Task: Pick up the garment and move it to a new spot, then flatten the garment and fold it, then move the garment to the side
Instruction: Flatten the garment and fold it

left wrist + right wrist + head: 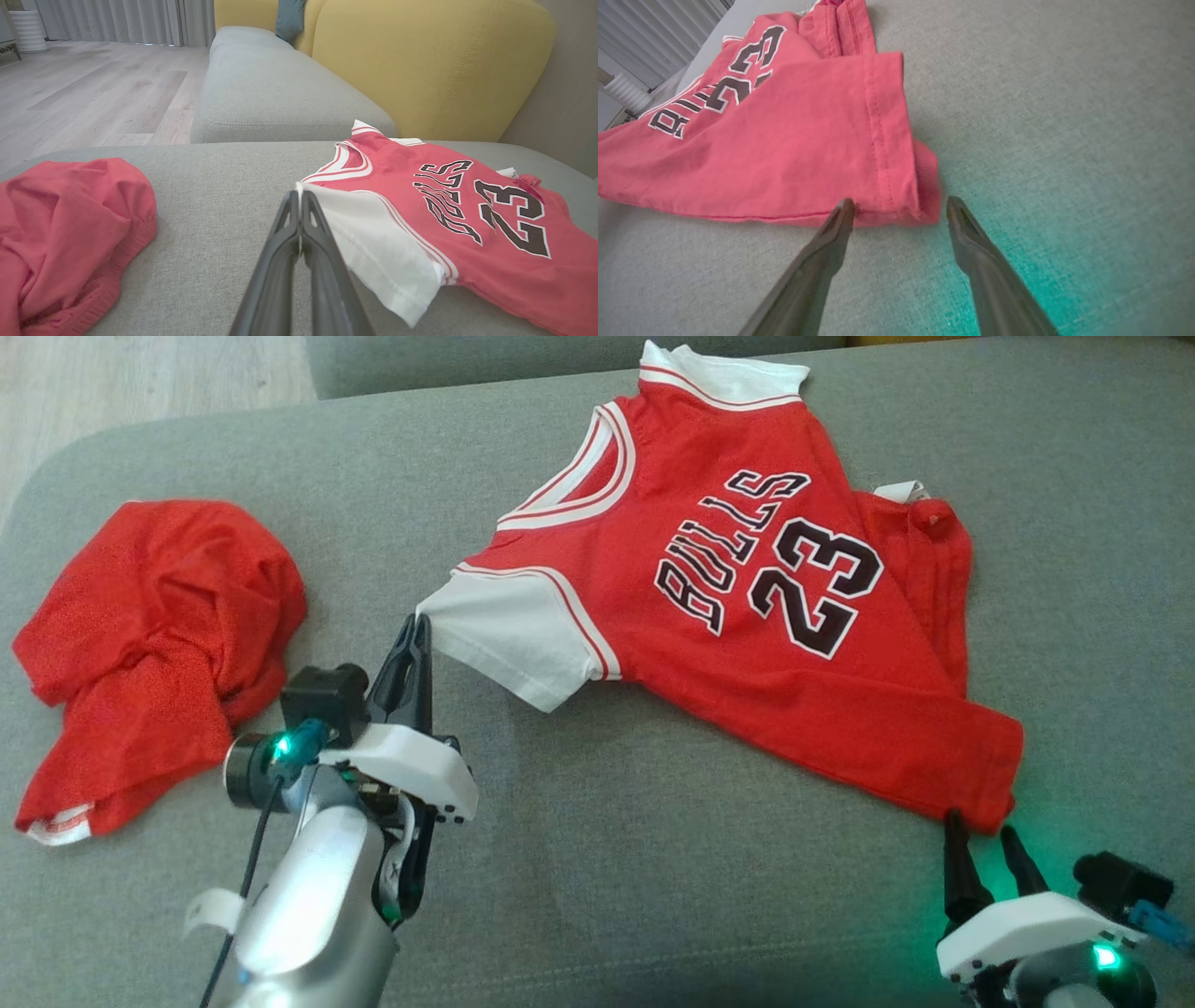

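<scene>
A red jersey (747, 644) with white sleeves, marked "BULLS 23", lies spread on the grey sofa seat (653, 859). My left gripper (418, 623) is shut, its tips pinching the corner of the jersey's white sleeve (373, 242); a thin edge of white cloth shows between the fingertips (293, 198). My right gripper (980, 826) stands open at the jersey's lower hem corner (896, 186). One of its fingers (840, 219) rests at the hem edge and the other lies just past the corner on bare cushion.
A second red garment (149, 644) lies crumpled at the left of the seat. Beyond the seat are another grey cushion (280, 88), a yellow backrest (434, 65) and wooden floor (93, 93). Bare cushion stretches along the near side.
</scene>
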